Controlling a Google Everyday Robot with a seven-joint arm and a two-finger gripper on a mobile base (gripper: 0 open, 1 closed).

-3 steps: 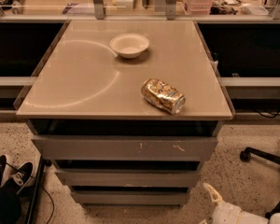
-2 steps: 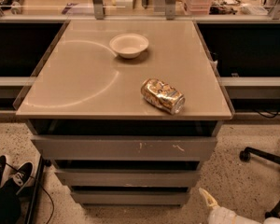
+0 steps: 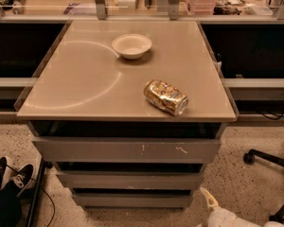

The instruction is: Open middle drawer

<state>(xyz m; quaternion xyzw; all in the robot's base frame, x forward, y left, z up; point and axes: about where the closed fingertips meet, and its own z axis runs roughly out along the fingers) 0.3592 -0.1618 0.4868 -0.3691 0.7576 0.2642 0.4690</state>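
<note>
Grey, handle-less middle drawer [image 3: 130, 179]: likely rigid and slippery-fronted, I would hook its top edge; gripper [image 3: 210, 202] low right, fully open.

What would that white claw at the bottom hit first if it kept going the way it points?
The gripper, at the bottom right, points up and left. It would likely meet the right end of the middle drawer first. Depth is unclear, so it might be the lowest drawer instead.

Office, with desk [image 3: 217, 4] and chair base [image 3: 267, 161]; end effector [image 3: 209, 198] low right.
</note>
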